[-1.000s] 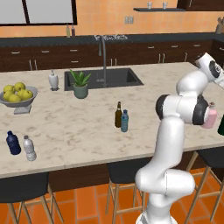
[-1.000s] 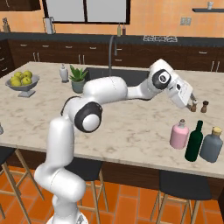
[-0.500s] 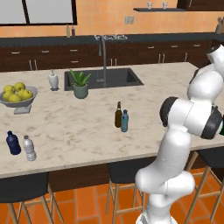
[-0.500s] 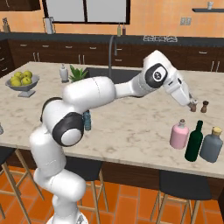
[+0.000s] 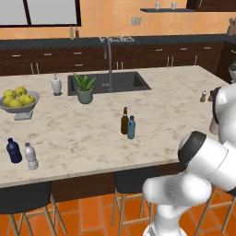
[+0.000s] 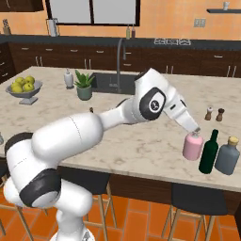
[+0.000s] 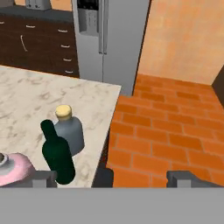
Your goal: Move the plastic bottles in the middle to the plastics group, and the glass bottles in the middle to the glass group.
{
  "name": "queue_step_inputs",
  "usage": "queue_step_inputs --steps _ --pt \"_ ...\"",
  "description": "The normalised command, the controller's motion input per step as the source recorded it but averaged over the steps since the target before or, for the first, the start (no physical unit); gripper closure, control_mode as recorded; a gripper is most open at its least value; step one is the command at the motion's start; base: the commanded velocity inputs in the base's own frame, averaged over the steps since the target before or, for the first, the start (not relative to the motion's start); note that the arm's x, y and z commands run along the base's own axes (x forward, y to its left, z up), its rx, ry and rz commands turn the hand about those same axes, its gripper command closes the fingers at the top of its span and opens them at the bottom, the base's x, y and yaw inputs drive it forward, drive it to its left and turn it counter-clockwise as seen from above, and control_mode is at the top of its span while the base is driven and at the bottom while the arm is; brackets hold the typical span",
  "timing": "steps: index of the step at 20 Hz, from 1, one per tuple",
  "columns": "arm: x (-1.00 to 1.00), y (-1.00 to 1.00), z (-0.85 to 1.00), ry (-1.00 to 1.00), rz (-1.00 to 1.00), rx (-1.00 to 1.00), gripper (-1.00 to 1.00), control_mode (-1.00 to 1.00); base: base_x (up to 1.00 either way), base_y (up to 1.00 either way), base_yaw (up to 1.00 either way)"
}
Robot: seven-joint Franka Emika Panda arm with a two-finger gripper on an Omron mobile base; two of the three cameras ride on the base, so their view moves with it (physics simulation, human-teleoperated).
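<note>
Gripper (image 6: 195, 130) tips hidden behind pink bottle (image 6: 192, 146) cap.

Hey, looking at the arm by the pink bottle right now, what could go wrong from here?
1. The hand sits right at the pink bottle's cap; a sideways pull might tip it.
2. The dark green bottle stands right beside the pink one, so a knock could topple both.
3. The grey bottle stands near the counter edge and might fall.
</note>
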Motion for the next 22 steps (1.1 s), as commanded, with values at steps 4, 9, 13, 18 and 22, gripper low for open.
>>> queue_step_inputs --steps 4,9,13,18,22 --pt "-0.24 0.92 0.0 0.0 0.4 0.02 -1.0 -1.0 0.0 0.0 0.0" --pt "0.0 0.92 -0.12 0.0 0.73 0.03 -1.0 -1.0 0.0 0.0 0.0" --pt "0.05 0.7 -0.14 -0.01 0.8 0.04 -1.0 -1.0 0.0 0.0 0.0" --pt "0.16 0.57 0.0 -0.01 0.78 0.12 -1.0 -1.0 0.0 0.0 0.0" --pt "0.03 0.85 0.29 0.1 0.39 -0.06 -1.0 -1.0 0.0 0.0 0.0"
